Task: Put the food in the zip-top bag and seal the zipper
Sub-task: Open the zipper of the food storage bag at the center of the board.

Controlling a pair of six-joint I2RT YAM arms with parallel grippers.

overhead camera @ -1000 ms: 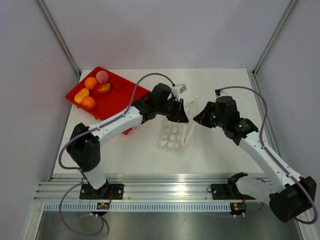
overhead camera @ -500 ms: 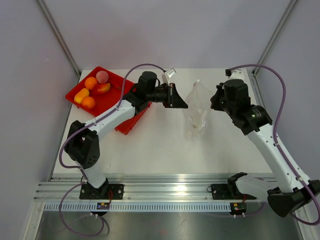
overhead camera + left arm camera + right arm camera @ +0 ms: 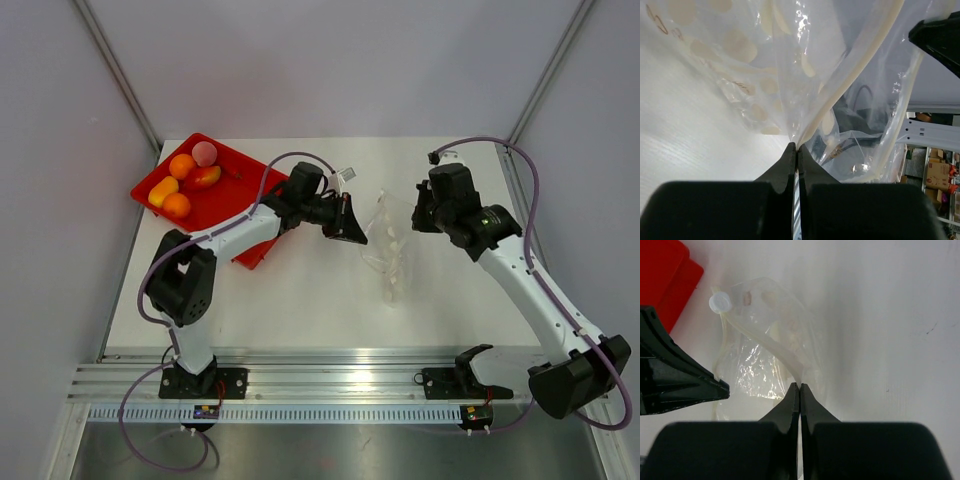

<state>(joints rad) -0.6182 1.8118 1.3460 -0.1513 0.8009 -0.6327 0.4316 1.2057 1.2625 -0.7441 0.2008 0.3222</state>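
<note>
The transparent zip-top bag (image 3: 388, 245) hangs between my two grippers above the table's middle. My left gripper (image 3: 358, 236) is shut on its left mouth edge. My right gripper (image 3: 414, 222) is shut on its right edge. In the left wrist view the jaws (image 3: 796, 146) pinch the pale zipper strip (image 3: 850, 65). In the right wrist view the jaws (image 3: 799, 385) pinch the strip of the bag (image 3: 760, 355). The food lies in the red tray (image 3: 240, 195): two orange balls (image 3: 182, 165), a pink ball (image 3: 204, 153), a yellow-orange oval (image 3: 163, 190) and a red-orange oval (image 3: 206, 177).
The red tray sits at the table's back left, partly under my left arm; its corner shows in the right wrist view (image 3: 665, 275). A small white round piece (image 3: 720, 302) sits at the bag's far end. Grey walls stand close on both sides.
Both grippers have carried the bag off the table and shifted it right and back. In the last half second they came lower and closer together, and the bag crumpled between them.
</note>
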